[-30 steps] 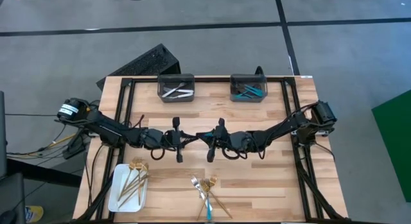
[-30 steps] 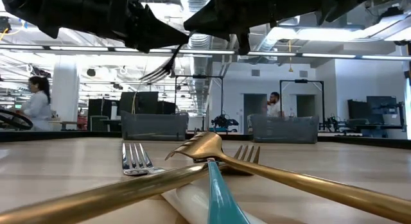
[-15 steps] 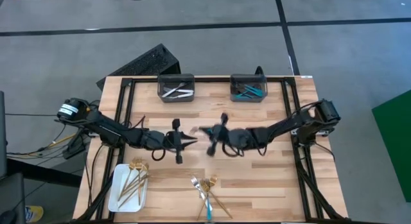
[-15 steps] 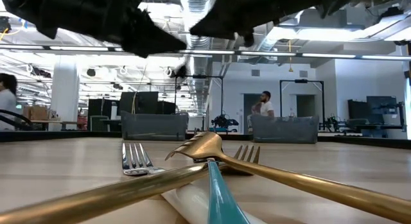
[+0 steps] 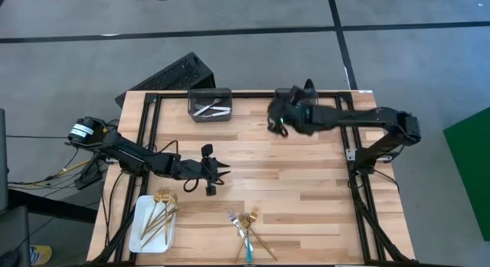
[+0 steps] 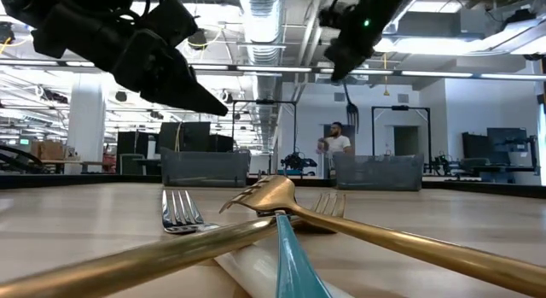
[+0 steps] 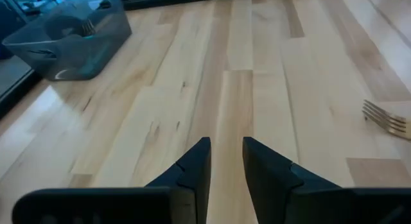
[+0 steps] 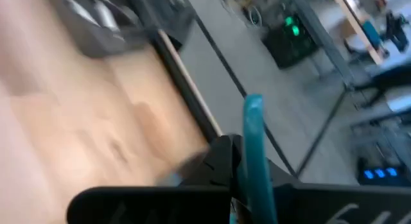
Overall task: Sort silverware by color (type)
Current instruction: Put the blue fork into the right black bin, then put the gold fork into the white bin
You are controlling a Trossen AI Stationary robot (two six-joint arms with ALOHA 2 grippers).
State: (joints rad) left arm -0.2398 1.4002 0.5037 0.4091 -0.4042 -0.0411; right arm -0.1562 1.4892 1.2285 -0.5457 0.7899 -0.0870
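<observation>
Gold forks (image 5: 159, 213) lie in the white tray (image 5: 138, 235) at the lower left of the high view. Just right of it, above the worktop (image 5: 306, 183), the left gripper (image 5: 222, 171) hangs with its jaws slightly apart and nothing between them. Lower centre, mixed silverware (image 5: 246, 227) lies crossed: gold, silver and one turquoise handle. At upper centre sits a dark bin (image 5: 210, 104) with silver pieces. Upper right, the right gripper (image 5: 277, 122) has its jaws clamped on a turquoise-handled fork (image 8: 254, 153), beside the second bin (image 5: 291, 94).
</observation>
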